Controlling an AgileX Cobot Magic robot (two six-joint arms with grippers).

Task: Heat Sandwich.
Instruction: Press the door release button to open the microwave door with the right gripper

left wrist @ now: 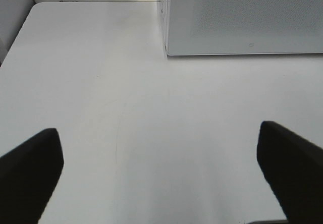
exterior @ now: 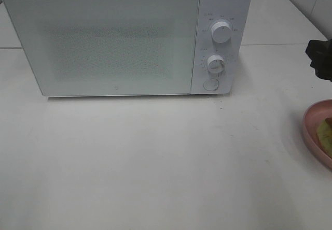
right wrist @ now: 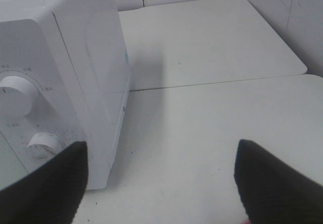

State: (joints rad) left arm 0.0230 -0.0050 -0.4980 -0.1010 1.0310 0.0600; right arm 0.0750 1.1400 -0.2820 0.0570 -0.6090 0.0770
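The left gripper faces the microwave from in front, toward the corner of its door farthest from the dials, its fingers spread wide with nothing between them. The right gripper sits near the microwave's dial side, its fingers likewise wide apart and empty. From above, only a black piece of the right arm shows, to the right of the microwave and well apart from it.

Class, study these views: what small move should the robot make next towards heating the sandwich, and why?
Probably bring the right pincer toward the round button on the microwave, likely the door release. The door is shut, the sandwich lies on its pink plate outside, and this pincer is open and empty.
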